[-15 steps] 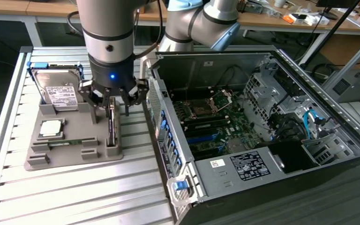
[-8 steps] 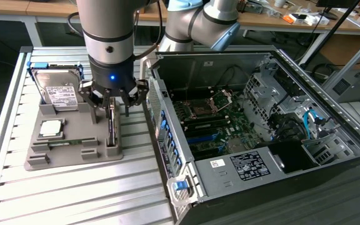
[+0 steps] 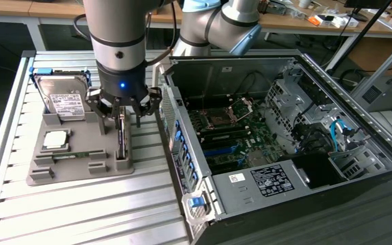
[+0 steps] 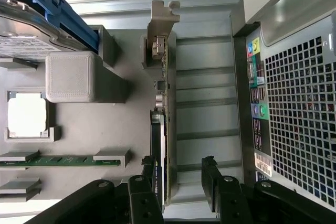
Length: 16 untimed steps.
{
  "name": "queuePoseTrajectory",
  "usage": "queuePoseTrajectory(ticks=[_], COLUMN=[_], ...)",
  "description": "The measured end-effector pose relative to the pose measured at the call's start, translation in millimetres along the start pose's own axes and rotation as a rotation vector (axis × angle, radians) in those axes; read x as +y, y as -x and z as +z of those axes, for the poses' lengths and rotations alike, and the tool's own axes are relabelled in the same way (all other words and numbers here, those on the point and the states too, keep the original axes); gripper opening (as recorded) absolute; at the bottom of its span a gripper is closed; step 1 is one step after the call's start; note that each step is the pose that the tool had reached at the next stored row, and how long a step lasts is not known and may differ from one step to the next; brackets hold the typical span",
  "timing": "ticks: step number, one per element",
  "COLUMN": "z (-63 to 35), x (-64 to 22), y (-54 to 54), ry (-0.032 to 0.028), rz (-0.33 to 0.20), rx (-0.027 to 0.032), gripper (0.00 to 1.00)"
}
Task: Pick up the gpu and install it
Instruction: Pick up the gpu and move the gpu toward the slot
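My black multi-fingered gripper [image 3: 120,115] hangs part open, holding nothing, above the one gpu [image 4: 160,103]. It is a thin dark board with a silver end bracket, standing on edge in a slot along the grey plastic tray's [image 3: 80,172] edge nearest the one open computer case [image 3: 285,153]. I judge it light, stiff and fragile, best pinched across its flat faces, away from the fan. The tray also holds one silver hard drive [image 3: 63,99], one square CPU chip [image 3: 55,139] and one green memory stick [image 3: 80,154].
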State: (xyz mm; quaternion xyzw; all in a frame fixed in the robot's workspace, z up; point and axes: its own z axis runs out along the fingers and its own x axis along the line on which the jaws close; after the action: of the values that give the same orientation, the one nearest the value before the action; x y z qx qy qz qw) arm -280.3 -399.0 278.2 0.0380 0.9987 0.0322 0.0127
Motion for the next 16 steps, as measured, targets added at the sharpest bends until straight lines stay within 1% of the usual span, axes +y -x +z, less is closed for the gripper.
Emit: queuePoseTrajectory(ticks=[16], z=[3.6], x=[-0.2], y=[-0.3], ry=[0.0001], rz=[0.000], rx=[0.0000], gripper=[0.48])
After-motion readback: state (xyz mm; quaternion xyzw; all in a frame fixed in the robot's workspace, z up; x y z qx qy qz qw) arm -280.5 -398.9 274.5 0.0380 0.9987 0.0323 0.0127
